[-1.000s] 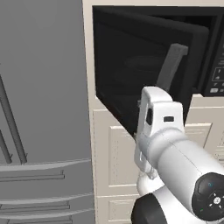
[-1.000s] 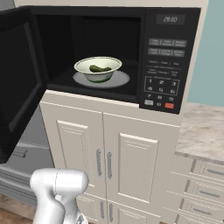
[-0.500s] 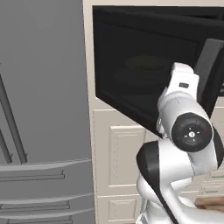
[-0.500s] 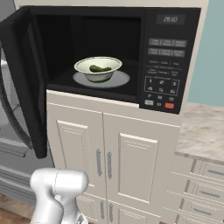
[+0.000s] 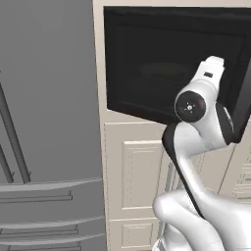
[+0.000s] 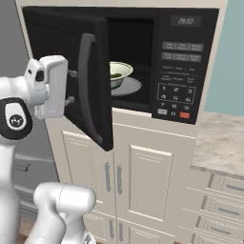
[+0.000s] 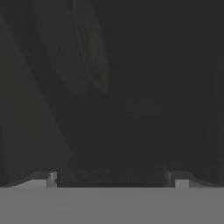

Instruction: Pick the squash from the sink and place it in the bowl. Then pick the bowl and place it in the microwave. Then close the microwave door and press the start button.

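The black microwave (image 6: 186, 28) stands with its door (image 6: 97, 114) swung about halfway shut. The door's curved grey handle (image 6: 87, 81) faces me. Inside, the pale bowl (image 6: 120, 75) sits on the turntable with the dark squash (image 6: 115, 75) in it, partly hidden by the door edge. My gripper (image 6: 71, 87) is open and empty, with its fingertips (image 7: 44, 179) against the door's dark glass (image 5: 157, 73). The button panel (image 6: 178, 71) is on the microwave's right side. The sink is out of view.
Grey fridge doors (image 5: 49, 122) fill the left. Cream cabinet doors (image 6: 143, 176) sit below the microwave. A stone counter (image 6: 221, 143) with drawers beneath it lies to the right. My own arm (image 5: 201, 127) crosses in front of the door.
The microwave door has swung from wide open to about half shut. My hand has moved with it, staying against its outer glass. The bowl has not moved.
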